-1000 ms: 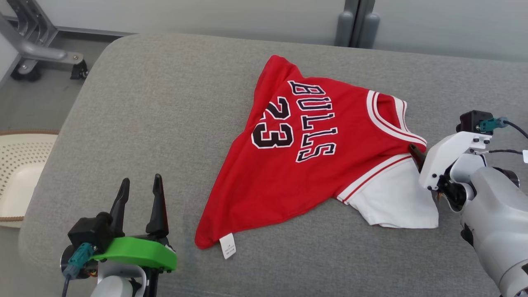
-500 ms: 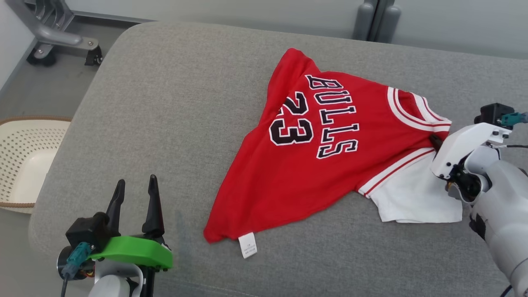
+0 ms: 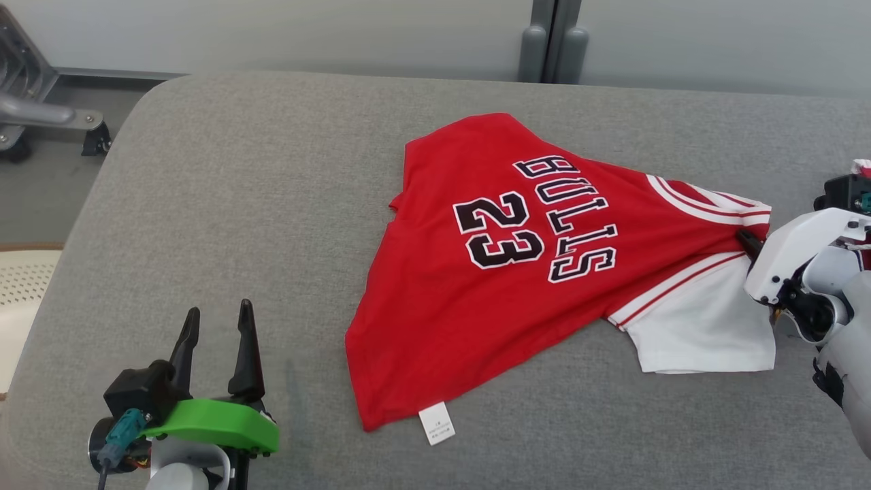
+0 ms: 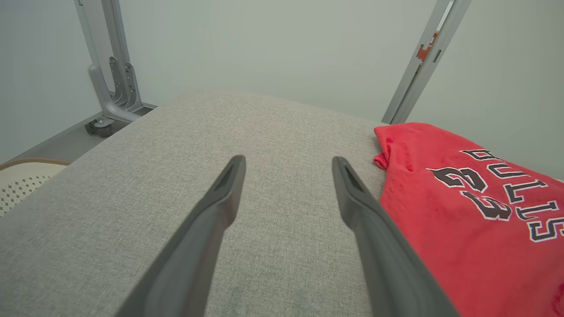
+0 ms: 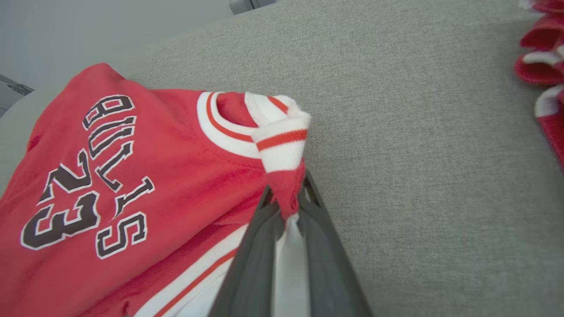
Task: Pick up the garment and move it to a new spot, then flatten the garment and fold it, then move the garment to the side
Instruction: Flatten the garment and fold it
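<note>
Two hands divide the work in the head view: the left hand point(image 3: 219, 307) waits empty with its fingers spread near the front of the grey worktop point(image 3: 272, 170), probably kept clear until flattening needs it, while the right hand point(image 3: 747, 239) is clenched on the shoulder edge of the jersey point(image 3: 517, 286), a sensible hold for lifting. The jersey lies rumpled mid-worktop, red with "BULLS 23", white trim, a white sleeve and a hem tag. From the left wrist, the spread left hand point(image 4: 288, 159) frames bare worktop, the jersey point(image 4: 440, 211) just beside it. From the right wrist, the right hand point(image 5: 287, 198) pinches the jersey's point(image 5: 154, 176) bunched red-and-white strap
</note>
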